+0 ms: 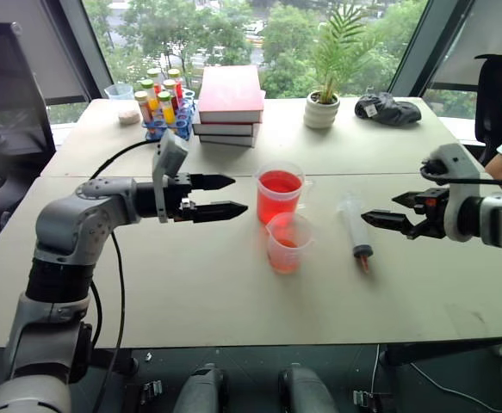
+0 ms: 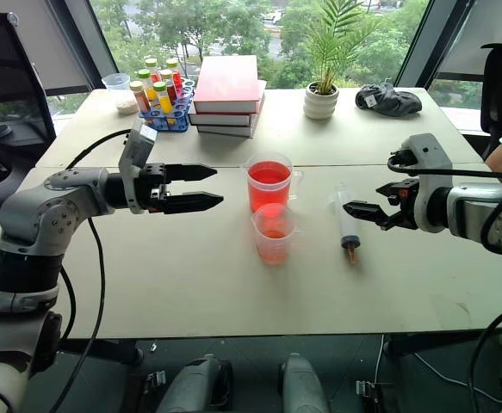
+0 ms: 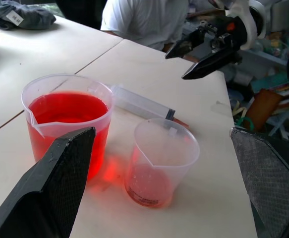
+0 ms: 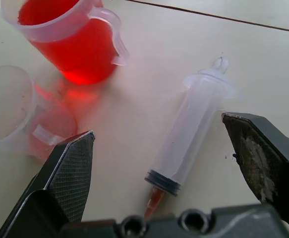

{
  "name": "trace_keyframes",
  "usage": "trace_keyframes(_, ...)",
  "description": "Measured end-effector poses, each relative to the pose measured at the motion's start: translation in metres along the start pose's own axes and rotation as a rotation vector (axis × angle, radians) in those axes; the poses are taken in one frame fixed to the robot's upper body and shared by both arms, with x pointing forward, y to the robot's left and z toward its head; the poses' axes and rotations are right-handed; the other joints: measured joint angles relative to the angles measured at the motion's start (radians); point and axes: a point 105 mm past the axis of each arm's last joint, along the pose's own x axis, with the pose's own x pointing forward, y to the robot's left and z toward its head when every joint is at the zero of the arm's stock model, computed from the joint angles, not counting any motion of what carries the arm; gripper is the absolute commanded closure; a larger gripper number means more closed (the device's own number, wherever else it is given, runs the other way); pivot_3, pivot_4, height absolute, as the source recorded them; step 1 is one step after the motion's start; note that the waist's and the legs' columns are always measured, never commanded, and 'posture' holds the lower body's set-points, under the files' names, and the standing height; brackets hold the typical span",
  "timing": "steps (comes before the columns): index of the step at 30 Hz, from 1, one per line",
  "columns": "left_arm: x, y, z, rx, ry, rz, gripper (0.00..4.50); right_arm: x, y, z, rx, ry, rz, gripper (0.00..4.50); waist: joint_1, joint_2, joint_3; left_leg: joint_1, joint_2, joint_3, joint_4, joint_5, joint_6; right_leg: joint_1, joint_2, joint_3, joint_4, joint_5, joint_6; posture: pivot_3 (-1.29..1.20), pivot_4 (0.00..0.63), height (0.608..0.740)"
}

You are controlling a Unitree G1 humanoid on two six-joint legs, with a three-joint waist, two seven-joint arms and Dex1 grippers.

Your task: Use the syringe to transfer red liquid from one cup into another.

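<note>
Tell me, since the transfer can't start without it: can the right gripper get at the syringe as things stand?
Probably yes. The syringe lies flat on bare table, apart from both cups, and the open right gripper hangs beside it with nothing between.

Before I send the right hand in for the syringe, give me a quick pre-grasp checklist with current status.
1. Right hand open: ok.
2. Syringe lying flat on the table, nothing on it: ok.
3. Syringe lies between the right hand's fingers in the wrist view: ok.
4. Handled measuring cup upright, holding red liquid: ok.
5. Smaller cup upright, nearly empty: ok.
6. Left hand open, apart from both cups: ok.
</note>
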Motion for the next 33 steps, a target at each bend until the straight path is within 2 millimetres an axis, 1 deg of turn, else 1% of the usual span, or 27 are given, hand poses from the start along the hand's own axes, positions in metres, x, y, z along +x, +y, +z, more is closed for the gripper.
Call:
trace_keyframes(1, 0.0, 0.001, 0.0, 0.002, -0.002, 0.002, 0.0, 0.005, -0.003, 0.0, 0.012, 0.025, -0.012, 0.03, 0.0, 0.0, 0.0, 0.0, 0.0, 0.0, 0.0, 0.0, 0.0, 0.0, 0.0, 0.0, 0.0, 0.0, 0.0, 0.0, 0.15, 0.74)
trace_keyframes(4, 0.001, 0.002, -0.001, 0.01, -0.006, 0.006, 0.0, 0.03, -0.014, 0.001, 0.089, 0.132, -0.056, 0.03, -0.002, 0.0, 0.0, 0.0, 0.0, 0.002, 0.0, 0.0, 0.0, 0.0, -0.001, 0.0, 0.0, 0.0, 0.0, 0.0, 0.15, 0.74)
trace_keyframes(7, 0.004, 0.002, -0.002, 0.014, -0.01, 0.001, 0.0, 0.057, -0.022, -0.009, 0.179, 0.235, -0.087, 0.03, -0.001, 0.0, 0.0, 0.0, -0.001, 0.003, -0.001, 0.0, 0.0, -0.001, -0.001, 0.001, 0.0, 0.0, 0.0, 0.0, 0.15, 0.74)
trace_keyframes(9, 0.004, 0.002, -0.004, 0.015, -0.013, 0.006, 0.0, 0.073, -0.02, -0.017, 0.222, 0.301, -0.074, 0.03, 0.001, 0.0, 0.0, -0.001, -0.001, 0.003, -0.001, 0.0, 0.0, -0.001, -0.001, 0.0, -0.001, 0.002, 0.002, 0.0, 0.15, 0.74)
trace_keyframes(12, 0.002, 0.001, -0.008, 0.013, -0.009, 0.014, 0.0, 0.088, -0.02, -0.022, 0.244, 0.356, -0.068, 0.03, -0.001, 0.0, 0.0, -0.002, -0.001, 0.003, -0.001, 0.0, 0.001, -0.002, -0.001, 0.0, -0.001, 0.002, 0.003, 0.0, 0.15, 0.74)
trace_keyframes(16, -0.004, -0.001, -0.013, 0.014, 0.017, 0.016, 0.0, 0.101, -0.023, -0.028, 0.239, 0.4, -0.081, 0.03, -0.002, 0.0, 0.0, -0.002, -0.001, 0.004, -0.001, -0.001, 0.001, -0.002, 0.001, 0.0, -0.001, 0.002, 0.003, 0.0, 0.15, 0.74)
trace_keyframes(17, -0.006, -0.002, -0.013, 0.023, 0.027, 0.014, 0.0, 0.104, -0.023, -0.026, 0.233, 0.401, -0.081, 0.26, -0.003, 0.0, 0.0, -0.002, -0.001, 0.004, -0.001, -0.001, 0.001, -0.002, 0.001, 0.0, 0.0, 0.002, 0.003, 0.0, 0.15, 0.74)
trace_keyframes(19, -0.009, -0.004, -0.012, 0.045, 0.04, 0.0, 0.0, 0.108, -0.023, -0.024, 0.224, 0.4, -0.076, 0.89, -0.005, 0.0, 0.0, -0.001, -0.001, 0.004, -0.001, -0.001, 0.001, -0.002, 0.002, 0.0, 0.0, 0.002, 0.003, 0.0, 0.15, 0.74)
trace_keyframes(21, -0.011, -0.006, -0.011, 0.062, 0.05, -0.01, 0.0, 0.109, -0.025, -0.023, 0.215, 0.405, -0.08, 1.87, -0.005, 0.0, 0.0, -0.001, -0.001, 0.004, -0.001, -0.001, 0.001, -0.002, 0.002, 0.0, 0.0, 0.002, 0.003, 0.0, 0.15, 0.74)
trace_keyframes(23, -0.011, -0.006, -0.012, 0.067, 0.06, -0.011, 0.0, 0.111, -0.023, -0.022, 0.212, 0.405, -0.064, 2.92, -0.005, 0.0, 0.0, -0.001, -0.001, 0.004, -0.001, -0.001, 0.001, -0.002, 0.002, 0.0, 0.0, 0.002, 0.003, 0.0, 0.15, 0.74)
trace_keyframes(24, -0.011, -0.006, -0.013, 0.069, 0.064, -0.011, 0.0, 0.112, -0.021, -0.02, 0.206, 0.405, -0.057, 3.12, -0.005, 0.0, 0.0, -0.001, -0.001, 0.004, -0.001, -0.001, 0.001, -0.002, 0.002, 0.0, 0.0, 0.002, 0.003, 0.0, 0.15, 0.74)
trace_keyframes(30, -0.01, -0.006, -0.012, 0.081, 0.06, -0.016, 0.0, 0.108, -0.023, -0.017, 0.185, 0.407, -0.067, 3.13, -0.005, 0.001, 0.0, -0.001, -0.001, 0.004, -0.002, -0.001, 0.001, -0.003, 0.001, 0.0, 0.0, 0.002, 0.003, 0.0, 0.15, 0.74)
trace_keyframes(31, -0.01, -0.006, -0.012, 0.08, 0.058, -0.015, 0.0, 0.106, -0.025, -0.013, 0.171, 0.385, -0.079, 3.13, -0.003, 0.001, 0.001, -0.001, -0.001, 0.004, -0.002, -0.001, 0.001, -0.003, 0.001, 0.0, 0.0, 0.002, 0.003, 0.0, 0.15, 0.74)
trace_keyframes(33, -0.011, -0.003, -0.011, 0.074, 0.053, -0.008, 0.0, 0.094, -0.031, 0.012, 0.134, 0.277, -0.11, 3.13, -0.001, 0.002, 0.001, -0.002, -0.001, 0.004, -0.002, -0.001, 0.001, -0.004, 0.001, 0.0, 0.0, 0.002, 0.003, 0.0, 0.15, 0.74)
